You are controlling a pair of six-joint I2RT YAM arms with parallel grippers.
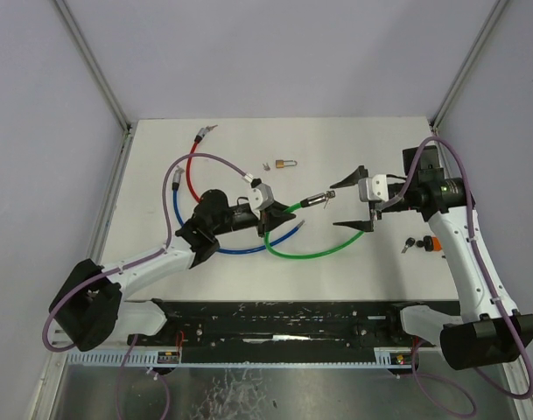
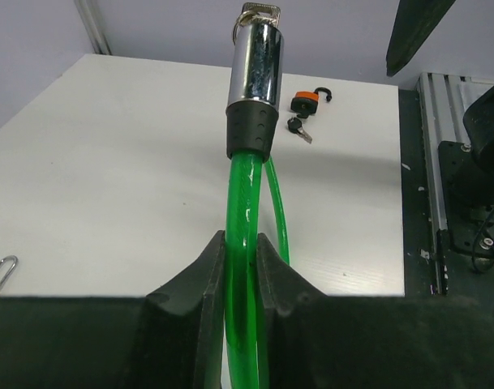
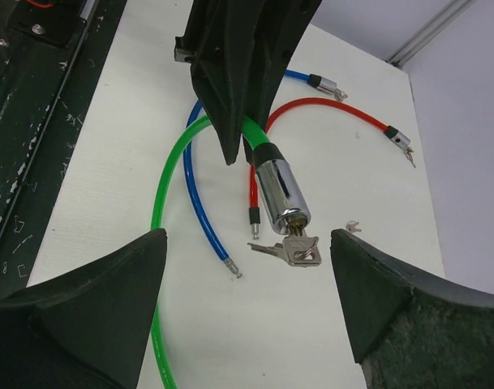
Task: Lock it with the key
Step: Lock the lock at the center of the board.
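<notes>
Green cable lock [image 1: 291,209] sat mid-table in the overhead view. Its chrome barrel [image 1: 313,199] was lifted off the surface, long axis running left to right and angled slightly far, keyed end facing right. Left gripper [image 1: 268,210] was clamped on the cable just behind the barrel. Right gripper [image 1: 338,206] stood spread wide just beside the tip, holding nothing.

Left wrist view: the fingers pinched the green cable [image 2: 245,203] below the black collar, with the barrel pointing away and the key [image 2: 260,11] poking out the far end.

Right wrist view: the key head and a second key on its ring hung at the barrel's face, between the spread fingers. My guess is the cable's floppy, the barrel's hard, slick and heavyish, and the key's small and thin. So I'd grab the flat key head, not the chrome.
</notes>
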